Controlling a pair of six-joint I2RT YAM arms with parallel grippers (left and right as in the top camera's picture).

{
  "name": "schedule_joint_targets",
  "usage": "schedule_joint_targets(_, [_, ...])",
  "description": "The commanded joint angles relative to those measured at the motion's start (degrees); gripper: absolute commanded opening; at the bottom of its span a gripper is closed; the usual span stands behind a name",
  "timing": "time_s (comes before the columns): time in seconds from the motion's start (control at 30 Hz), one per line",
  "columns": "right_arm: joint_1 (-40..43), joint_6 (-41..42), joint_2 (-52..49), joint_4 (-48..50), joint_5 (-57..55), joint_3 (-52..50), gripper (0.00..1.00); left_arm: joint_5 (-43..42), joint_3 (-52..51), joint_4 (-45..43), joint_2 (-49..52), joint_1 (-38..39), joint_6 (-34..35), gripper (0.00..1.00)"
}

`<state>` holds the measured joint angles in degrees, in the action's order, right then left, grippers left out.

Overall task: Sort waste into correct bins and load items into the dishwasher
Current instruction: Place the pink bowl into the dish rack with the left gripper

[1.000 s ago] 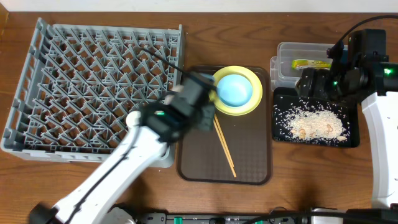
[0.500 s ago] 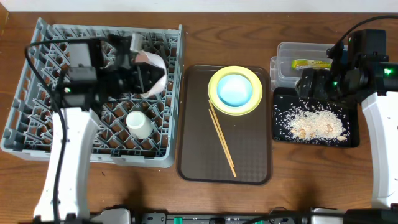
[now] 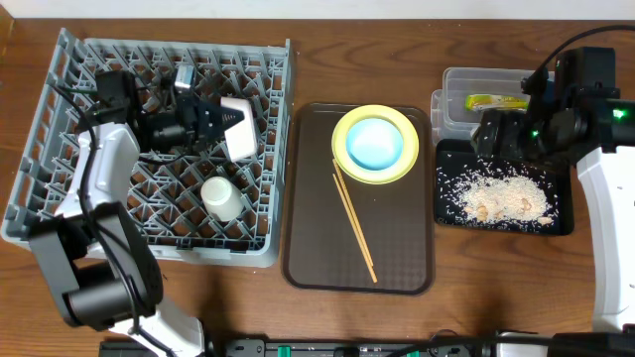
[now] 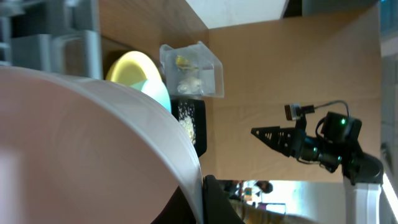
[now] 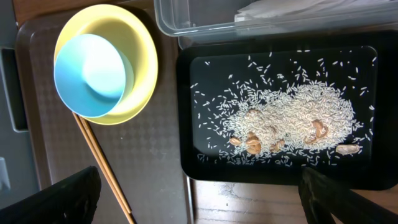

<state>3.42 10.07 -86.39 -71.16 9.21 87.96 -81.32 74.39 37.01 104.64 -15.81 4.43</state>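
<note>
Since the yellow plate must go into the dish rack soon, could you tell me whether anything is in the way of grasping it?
Yes: the light blue bowl sits on the yellow plate, covering its middle and leaving only the rim bare. The chopsticks lie at its lower-left edge.

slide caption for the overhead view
Left pincer holds a white bowl over the dish rack near a white cup; blue bowl, yellow plate and chopsticks on the tray.
</note>
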Motion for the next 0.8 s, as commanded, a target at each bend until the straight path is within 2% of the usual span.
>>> schedule_joint_targets(0.0, [0.1, 0.6, 0.2, -0.1, 0.2, 0.1, 0.99, -1.9, 0.9, -0.1, 2.8, -2.1, -0.8, 0.07])
schedule_joint_targets(0.1, [0.1, 0.6, 0.2, -0.4, 0.2, 0.1, 0.99, 3.4, 0.9, 0.0, 4.9, -4.4, -0.8, 0.08])
schedule_joint_targets(0.13, [0.1, 0.6, 0.2, -0.5, 0.2, 0.1, 0.99, 5.7, 0.9, 0.2, 5.1, -5.1, -0.8, 0.17])
schedule_joint_targets(0.2, [0.1, 0.6, 0.2, -0.5, 0.2, 0.1, 0.99, 9.5, 0.9, -0.1, 5.1, -7.6, -0.8, 0.43])
schedule_joint_targets(0.27, [0.1, 0.6, 0.2, -0.5, 0.2, 0.1, 0.99, 11.9, 0.9, -0.1, 5.1, -9.7, -0.8, 0.50])
schedule_joint_targets(0.33, [0.1, 0.6, 0.2, -0.6, 0.2, 0.1, 0.99, 15.5, 0.9, -0.1, 5.1, -12.6, -0.8, 0.65])
schedule_joint_targets(0.43, [0.1, 0.6, 0.2, -0.6, 0.2, 0.1, 0.99, 15.8, 0.9, -0.1, 5.1, -15.0, -0.8, 0.82])
schedule_joint_targets(0.47, [0.1, 0.6, 0.2, -0.7, 0.2, 0.1, 0.99, 15.8, 0.9, -0.1, 5.1, -15.7, -0.8, 0.86])
schedule_joint_targets(0.57, [0.1, 0.6, 0.2, -0.9, 0.2, 0.1, 0.99, 15.8, 0.9, -0.3, 4.4, -18.1, -0.7, 0.88])
schedule_joint_targets(0.67, [0.1, 0.6, 0.2, -1.1, 0.2, 0.1, 0.99, 16.1, 0.9, -0.2, -0.8, -18.6, -0.7, 0.89])
schedule_joint_targets(0.77, [0.1, 0.6, 0.2, -1.2, 0.2, 0.1, 0.99, 24.1, 0.9, 1.2, -9.3, -14.7, -0.5, 0.89])
